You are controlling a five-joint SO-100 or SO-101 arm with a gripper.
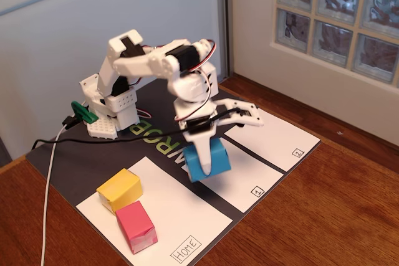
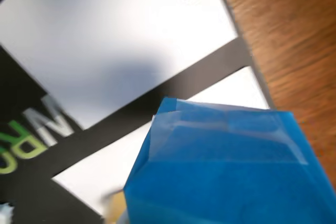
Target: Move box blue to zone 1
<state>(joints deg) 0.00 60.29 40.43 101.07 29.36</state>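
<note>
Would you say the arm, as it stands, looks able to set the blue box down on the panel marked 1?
Probably yes: the tool holds the blue box just above zone 1, and that panel lies bare, with the yellow box and pink box off on the Home panel.

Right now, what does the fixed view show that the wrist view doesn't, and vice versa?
Fixed view only: the white gripper clamping the bright-blue paper box, the yellow paper box and pink paper box on the Home panel, and the panel marked 2.
Wrist view only: clear tape on the blue box.
Both: the blue box and the white panel marked 1.
</note>
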